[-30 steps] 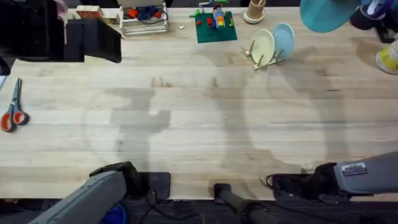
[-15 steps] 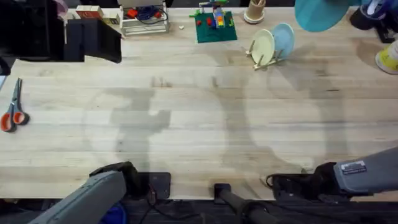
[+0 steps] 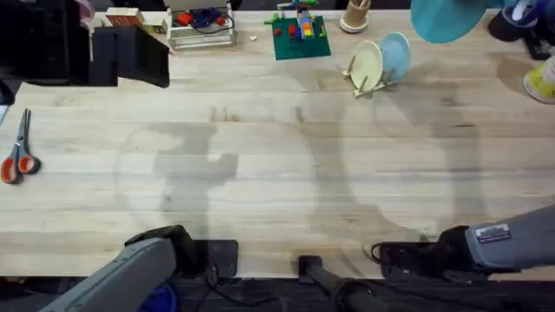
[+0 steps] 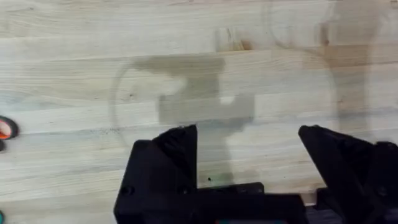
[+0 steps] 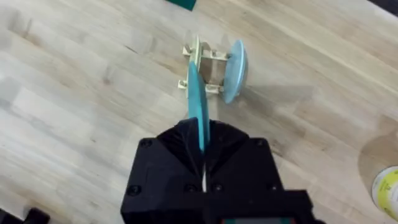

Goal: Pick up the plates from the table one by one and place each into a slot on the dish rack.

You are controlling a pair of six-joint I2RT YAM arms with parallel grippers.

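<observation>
Turquoise plate (image 5: 199,112) held edge-on — pointing toward dish rack (image 5: 202,65).

Two plates (image 3: 380,59) fill the dish rack (image 3: 368,84); surrounding table (image 3: 277,165) lies open.

The black two-finger left gripper (image 4: 249,155) is hanging wide open over the pale wood plank table (image 4: 186,31) (its shadow's lying just ahead).

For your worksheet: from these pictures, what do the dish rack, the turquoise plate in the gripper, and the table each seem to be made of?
Dish rack: pale unpainted wood, judging by its matte sticks and pegs. Turquoise plate: probably plastic, with a thin edge and one flat, even colour, held by the right gripper. Table: light wood planks with visible grain, seams and knots, and a smooth finish.
</observation>
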